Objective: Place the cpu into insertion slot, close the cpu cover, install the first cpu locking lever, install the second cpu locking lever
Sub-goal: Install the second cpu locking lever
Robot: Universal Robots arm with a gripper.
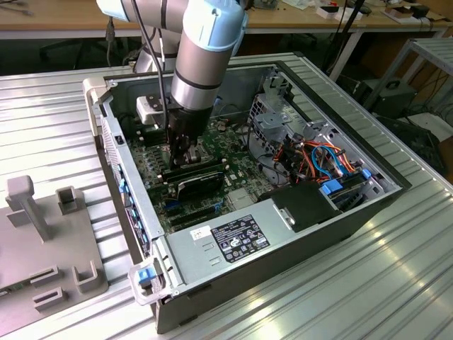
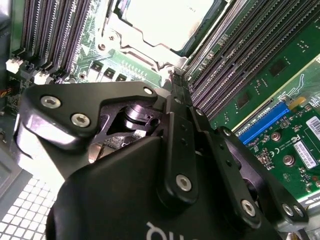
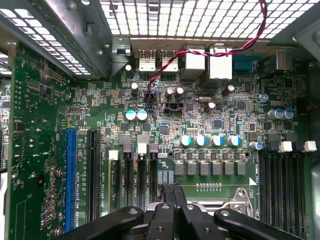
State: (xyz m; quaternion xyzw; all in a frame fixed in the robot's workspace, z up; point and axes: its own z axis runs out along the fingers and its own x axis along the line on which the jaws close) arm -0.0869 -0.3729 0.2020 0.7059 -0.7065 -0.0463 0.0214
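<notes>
The gripper (image 2: 172, 82), fingers (image 3: 170, 192) pressed together and holding nothing, sits at the rim of the insertion slot (image 2: 150, 57), where the cpu (image 2: 167, 20) lies seated between memory slots (image 2: 55, 35).

In the second wrist view, the cpu (image 2: 167, 20) is cut off by the picture's edge. In the exterior view, the arm hides the insertion slot. In both wrist views the gripper (image 3: 173, 192) fingertips sit pressed together.
</notes>
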